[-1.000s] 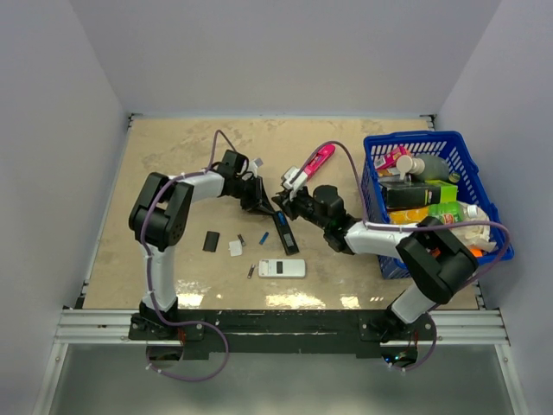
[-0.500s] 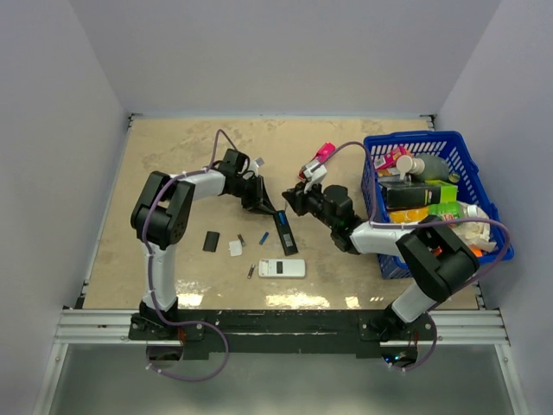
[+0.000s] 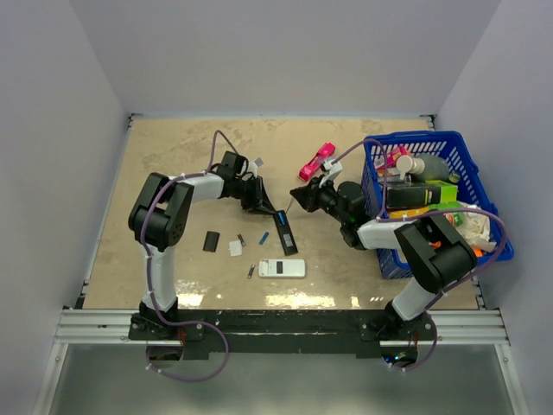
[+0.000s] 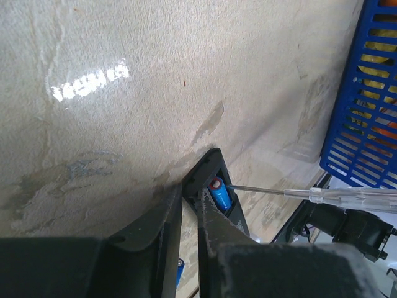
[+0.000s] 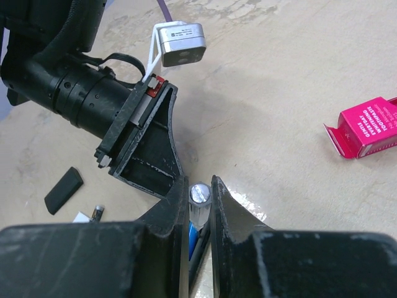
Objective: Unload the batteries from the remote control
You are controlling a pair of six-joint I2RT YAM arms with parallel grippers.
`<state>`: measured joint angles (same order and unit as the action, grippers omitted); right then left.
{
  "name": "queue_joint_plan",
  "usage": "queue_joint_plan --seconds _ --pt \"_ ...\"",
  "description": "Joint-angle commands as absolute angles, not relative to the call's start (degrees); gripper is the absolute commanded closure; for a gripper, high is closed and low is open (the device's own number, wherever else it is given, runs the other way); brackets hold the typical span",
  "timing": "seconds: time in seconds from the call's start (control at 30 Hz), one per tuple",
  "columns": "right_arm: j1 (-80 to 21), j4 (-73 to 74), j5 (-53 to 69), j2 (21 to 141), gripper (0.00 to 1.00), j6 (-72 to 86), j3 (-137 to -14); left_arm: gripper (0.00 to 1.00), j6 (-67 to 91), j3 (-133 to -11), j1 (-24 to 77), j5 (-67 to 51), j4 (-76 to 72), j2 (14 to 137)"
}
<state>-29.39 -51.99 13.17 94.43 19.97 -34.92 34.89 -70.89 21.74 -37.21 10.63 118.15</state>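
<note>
A black remote (image 3: 285, 232) lies open-backed at mid table. My left gripper (image 3: 261, 204) is shut on its far end; in the left wrist view (image 4: 189, 186) the jaws pinch the remote's edge. A blue battery (image 4: 219, 192) sits in the compartment. My right gripper (image 3: 301, 201) is shut on a clear-handled screwdriver (image 4: 347, 197), whose metal tip touches the battery's end. The right wrist view shows the handle (image 5: 200, 195) between the fingers and the blue battery (image 5: 193, 239) below. A loose blue battery (image 3: 263, 237) and a greyish one (image 3: 242, 239) lie left of the remote.
A black cover (image 3: 211, 241) and a white cover (image 3: 235, 247) lie on the table, with a white remote (image 3: 282, 268) and a small cell (image 3: 251, 271) nearer the front. A pink box (image 3: 316, 161) lies behind my right gripper. A blue basket (image 3: 373, 186) of goods stands at right.
My right arm has drawn back to the right with the screwdriver, uncovering the pink box. The left gripper and black remote have stayed in place.
</note>
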Motion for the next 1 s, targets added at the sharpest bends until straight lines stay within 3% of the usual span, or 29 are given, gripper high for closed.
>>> queue_joint_plan --seconds 0.0,0.37,0.8,0.97 --pt "-27.9 -45.9 18.5 97.9 1.00 22.2 -33.6 0.85 33.2 -68.1 22.3 -31.4 15.2 119.4" --pt "-26.8 -42.8 26.8 103.3 1.00 26.9 -42.4 0.85 35.9 -64.8 22.9 -31.6 13.1 118.2" --pt "-26.4 -45.2 31.4 106.0 1.00 31.8 -44.4 0.83 35.6 -64.4 22.9 -31.5 14.2 117.2" --pt "-26.4 -50.4 33.0 108.3 1.00 33.7 -44.1 0.87 36.0 -64.0 22.9 -31.9 13.4 117.1"
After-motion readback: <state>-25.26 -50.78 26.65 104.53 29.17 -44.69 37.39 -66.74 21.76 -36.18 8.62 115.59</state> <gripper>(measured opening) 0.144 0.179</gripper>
